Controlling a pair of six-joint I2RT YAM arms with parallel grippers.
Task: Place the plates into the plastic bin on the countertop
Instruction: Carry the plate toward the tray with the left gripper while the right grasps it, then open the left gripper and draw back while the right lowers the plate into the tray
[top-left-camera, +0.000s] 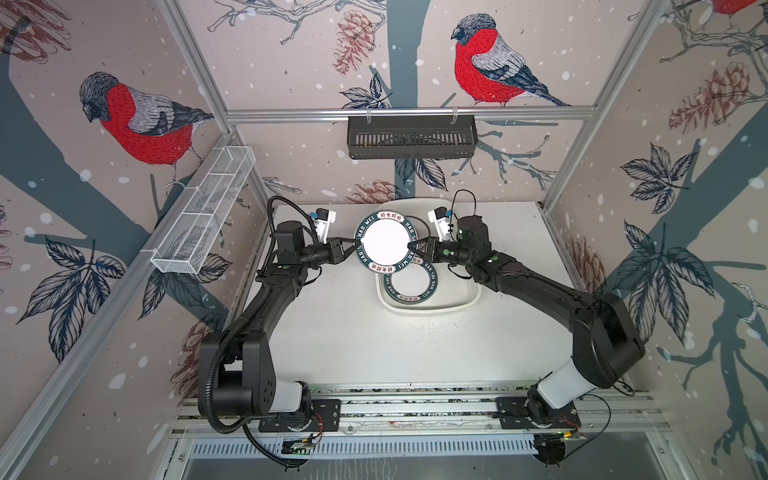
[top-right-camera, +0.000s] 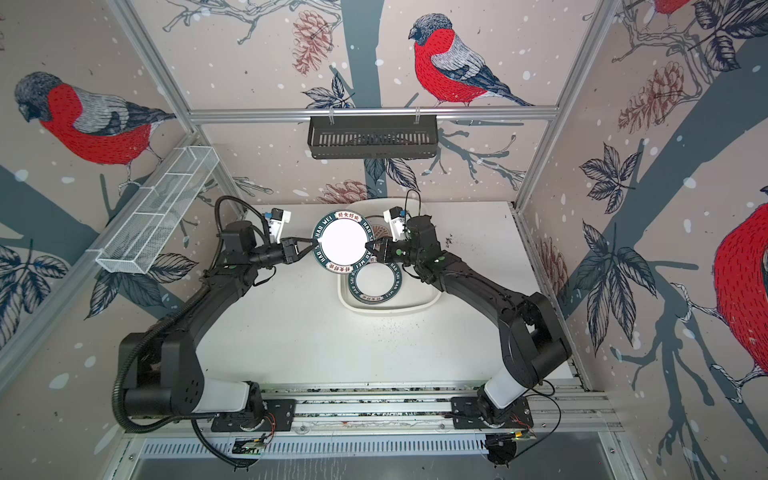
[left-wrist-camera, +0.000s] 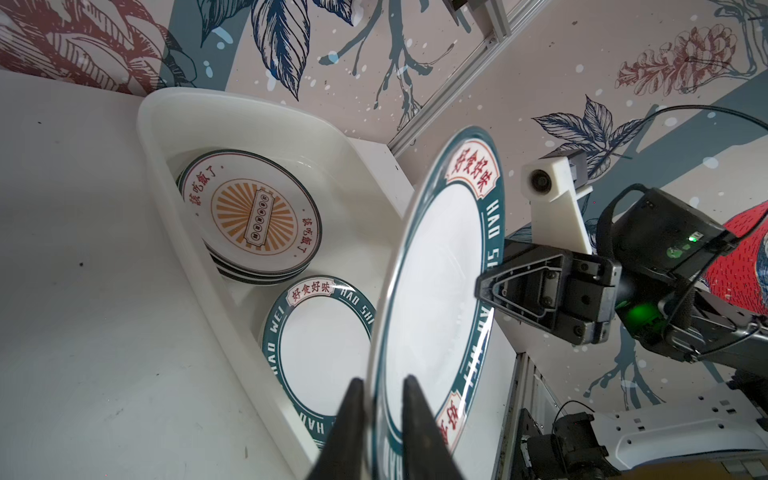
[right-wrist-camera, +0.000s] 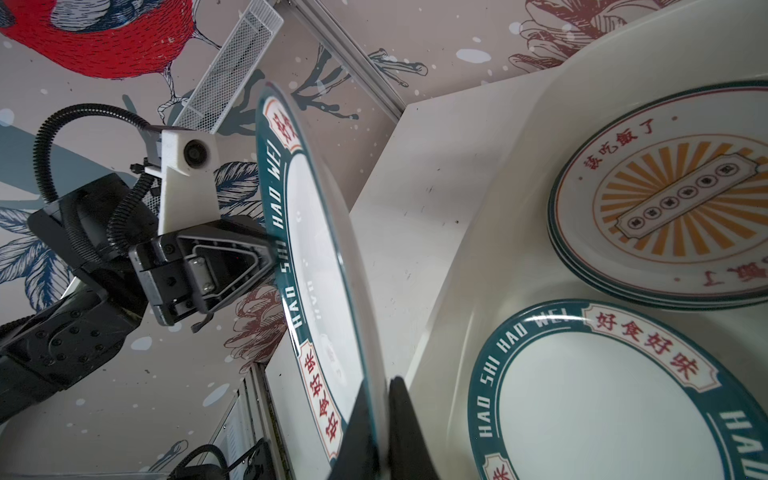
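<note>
Lettered plate (top-left-camera: 384, 243) is hanging face up between my two grippers, raised over the plastic bin (top-left-camera: 428, 308). Right gripper (top-left-camera: 414, 246) is pinching its rim tight. Left gripper (top-left-camera: 352, 245) is straddling the opposite rim, jaws slightly parted, not clamping. Below them, second lettered plate (top-left-camera: 409, 282) and sunburst stack (left-wrist-camera: 253, 212) are sitting in the bin on the countertop (top-left-camera: 353, 340).

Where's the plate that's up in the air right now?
In both top views the raised plate hangs mid-scene, overlapping the plastic bin's left rim, between the left claw and the right claw, which pinches its rim.
</note>
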